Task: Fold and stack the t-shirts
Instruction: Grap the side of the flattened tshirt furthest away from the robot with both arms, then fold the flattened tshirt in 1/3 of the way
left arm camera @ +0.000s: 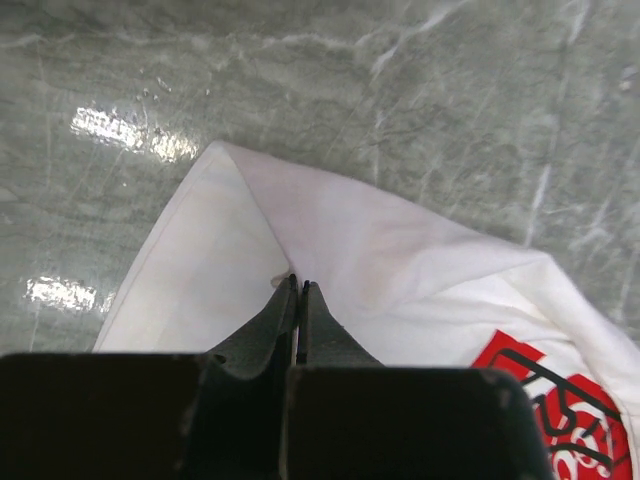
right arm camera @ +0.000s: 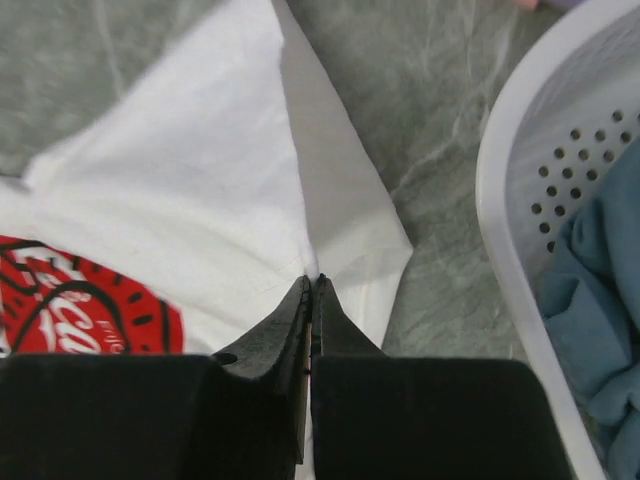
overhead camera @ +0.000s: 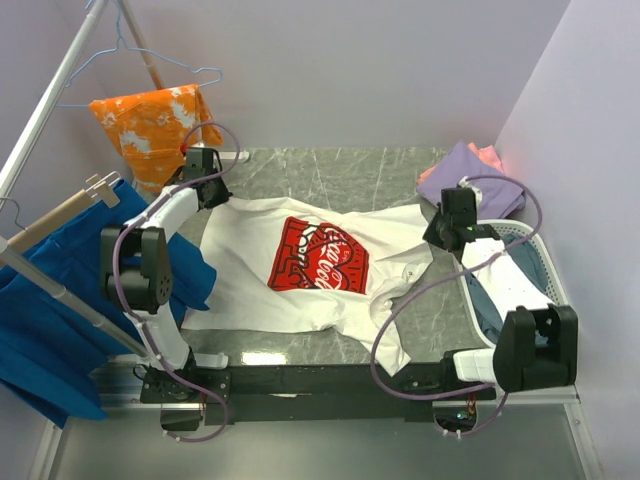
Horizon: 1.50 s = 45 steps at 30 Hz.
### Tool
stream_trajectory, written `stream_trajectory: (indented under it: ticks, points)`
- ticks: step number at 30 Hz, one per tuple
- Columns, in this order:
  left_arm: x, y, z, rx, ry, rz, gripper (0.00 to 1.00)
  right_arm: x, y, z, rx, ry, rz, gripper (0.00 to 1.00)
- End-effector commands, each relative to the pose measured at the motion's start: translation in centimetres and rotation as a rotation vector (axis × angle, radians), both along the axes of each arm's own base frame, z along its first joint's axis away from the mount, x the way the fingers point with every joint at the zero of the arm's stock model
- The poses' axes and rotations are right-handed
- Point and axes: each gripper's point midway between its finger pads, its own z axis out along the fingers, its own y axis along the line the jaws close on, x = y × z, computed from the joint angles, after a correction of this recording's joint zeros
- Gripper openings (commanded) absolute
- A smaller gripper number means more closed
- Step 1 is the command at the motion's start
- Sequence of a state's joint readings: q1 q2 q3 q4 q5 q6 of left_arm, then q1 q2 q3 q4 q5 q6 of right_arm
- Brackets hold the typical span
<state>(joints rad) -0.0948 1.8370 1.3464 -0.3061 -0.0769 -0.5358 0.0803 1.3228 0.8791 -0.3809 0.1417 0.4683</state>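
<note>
- White t-shirt point(overhead camera: 250, 285): light, limp, likely to sag; corners suit gripping.
- Left gripper point(left arm camera: 298, 285) and right gripper point(right arm camera: 312, 280) clench its upper-left and upper-right cloth.

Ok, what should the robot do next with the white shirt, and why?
Probably lift and gently pull apart: the left end effector and right end effector are both shut on far edges of the white t-shirt, which lies rumpled.

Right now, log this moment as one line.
left gripper: shut on white t-shirt | right gripper: shut on white t-shirt | state: spread on table, print up
</note>
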Motion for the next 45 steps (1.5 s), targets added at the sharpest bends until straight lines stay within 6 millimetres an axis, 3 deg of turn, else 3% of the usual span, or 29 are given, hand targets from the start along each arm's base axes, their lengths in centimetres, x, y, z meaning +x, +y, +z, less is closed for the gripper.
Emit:
stream_trajectory:
  ticks: [1,5,15,23,25,26,27,28,29,31,34,37,40,43,45]
  points:
    - [0.0,0.3,5.9,0.013,-0.131,0.011,0.01,0.7,-0.8,5.1,-0.040,-0.095,-0.005,0.00]
    - [-1.3,0.8,5.3,0.017,-0.111,0.035,0.01,0.6,-0.8,5.9,-0.034,-0.114,-0.011,0.00]
    - [-3.7,2.6,1.7,0.023,-0.016,0.088,0.01,-1.1,-1.7,5.8,-0.059,-0.093,-0.058,0.00]
    - [-5.6,3.5,-2.6,0.062,0.089,0.119,0.01,-2.7,-1.4,1.0,-0.046,0.049,-0.052,0.00]
    - [-5.4,3.5,-3.3,0.064,0.109,0.120,0.04,-3.1,-1.7,-0.1,-0.058,0.083,-0.062,0.23]
    - [-5.3,3.6,-3.2,0.070,0.112,0.126,0.09,-3.1,-1.8,-0.2,-0.064,0.089,-0.064,0.37]
    - [-5.4,3.8,-3.6,0.079,0.125,0.138,0.47,-2.8,-2.2,-0.1,-0.081,0.088,-0.082,0.46]
    - [-5.4,4.1,-3.5,0.088,0.126,0.152,0.61,-2.7,-2.3,0.2,-0.085,0.081,-0.086,0.52]
    - [-5.1,4.4,-3.0,0.098,0.119,0.163,0.65,-2.5,-2.4,0.6,-0.093,0.069,-0.092,0.60]
    - [-4.8,4.3,-2.1,0.088,0.094,0.167,0.69,-1.7,-3.0,2.2,-0.114,0.023,-0.114,0.62]
    - [-3.6,3.8,0.4,0.053,0.022,0.164,0.73,0.1,-2.7,4.8,-0.111,-0.055,-0.094,0.63]
    - [-1.9,1.2,3.0,-0.040,-0.064,0.071,0.73,2.4,-1.0,5.6,-0.054,-0.100,-0.015,0.63]
    - [-0.3,-1.5,4.2,-0.099,-0.106,-0.015,0.69,4.4,1.0,3.7,0.031,-0.061,0.038,0.62]
    - [0.6,-4.5,3.4,-0.144,-0.096,-0.101,0.62,6.2,2.7,1.5,0.107,-0.035,0.076,0.60]
    - [0.9,-6.1,1.8,-0.163,-0.060,-0.141,0.54,7.1,4.0,-0.2,0.160,-0.004,0.108,0.59]
